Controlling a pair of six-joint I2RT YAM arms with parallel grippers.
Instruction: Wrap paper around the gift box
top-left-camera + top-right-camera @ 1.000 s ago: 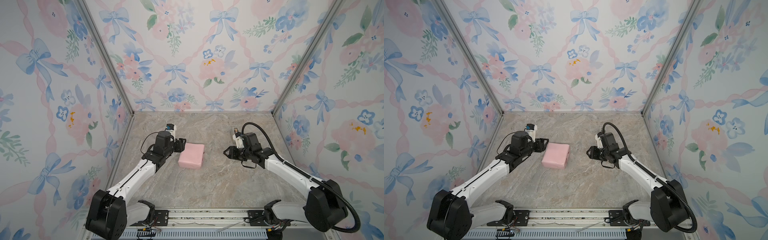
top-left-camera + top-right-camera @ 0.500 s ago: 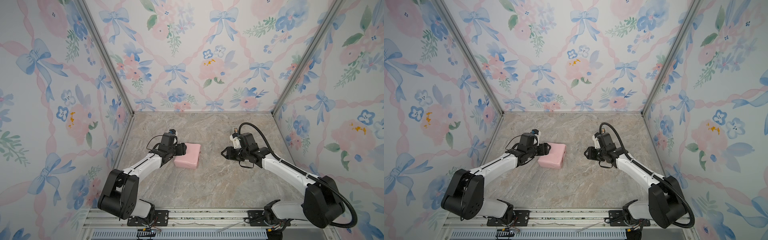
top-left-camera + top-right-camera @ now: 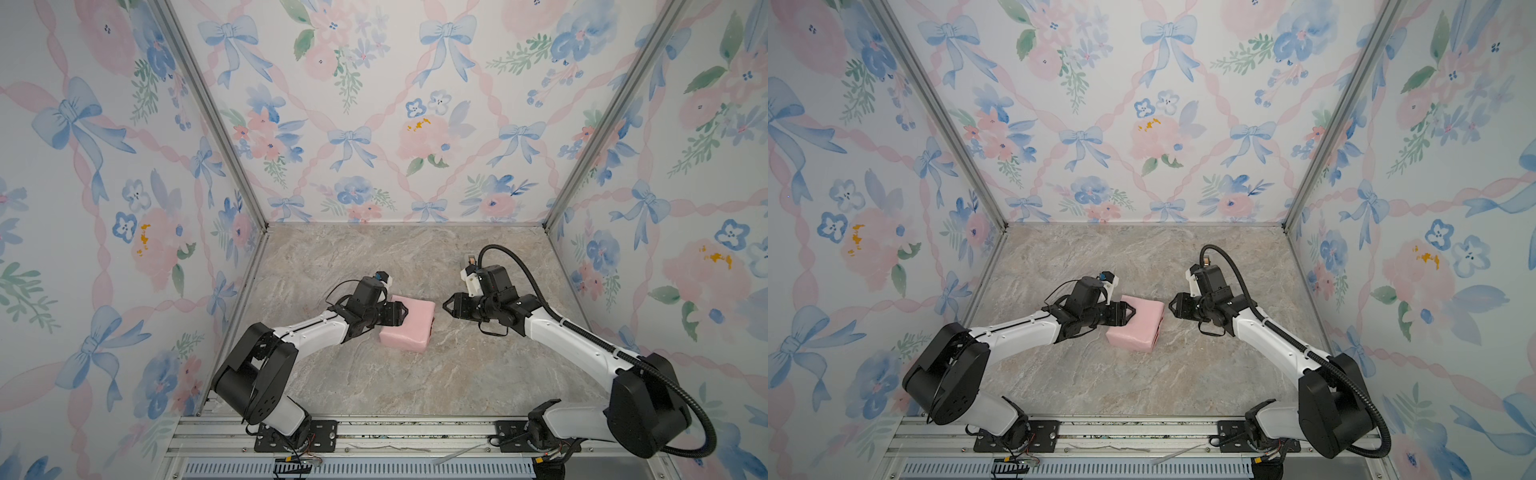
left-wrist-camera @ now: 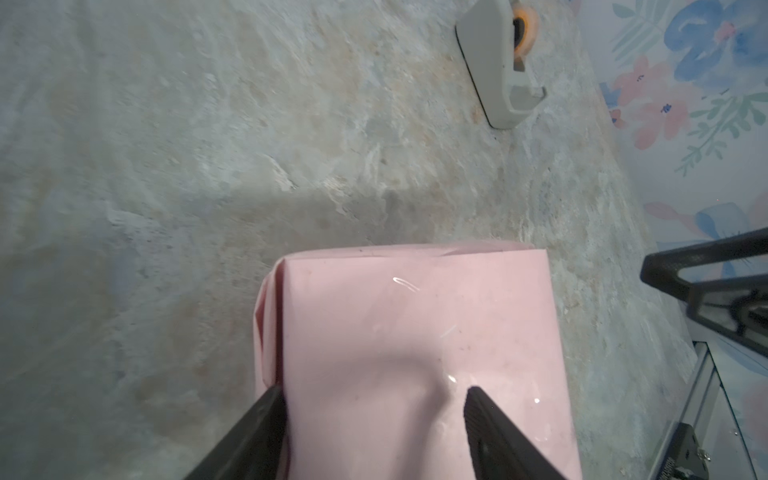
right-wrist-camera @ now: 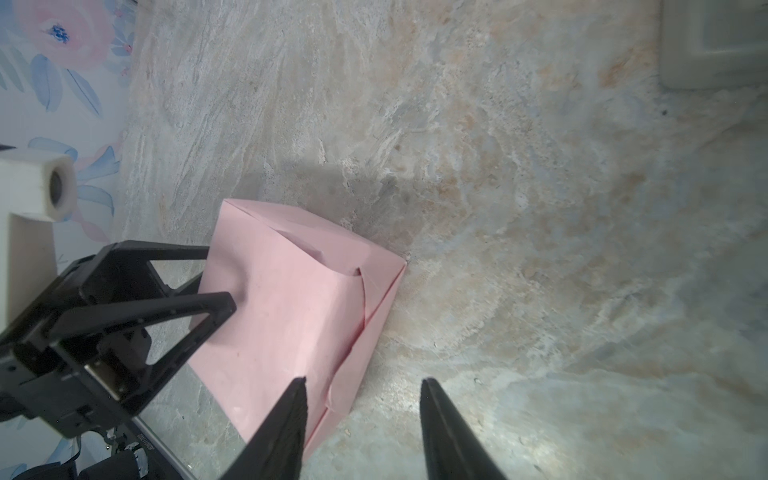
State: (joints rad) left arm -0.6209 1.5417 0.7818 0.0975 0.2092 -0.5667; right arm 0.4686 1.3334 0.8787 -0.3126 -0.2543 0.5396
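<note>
Pushed by the left claw [image 3: 403, 312], the gift box, hidden inside the paper [image 3: 411, 328], has slid toward the right claw [image 3: 445, 305]. Left claw presses it, jaws apart; right claw hangs released just beside. I think the ends are being closed. Next: gently fold the loose one flat.

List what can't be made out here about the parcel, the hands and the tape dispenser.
gift box: hidden in every view, fully covered by the paper.
tape dispenser: cut by the frame edge in the left wrist view, only a blurred corner in the right wrist view.
left hand: pinching or only pressing the paper cannot be told; the contact is too small in both top views.
</note>
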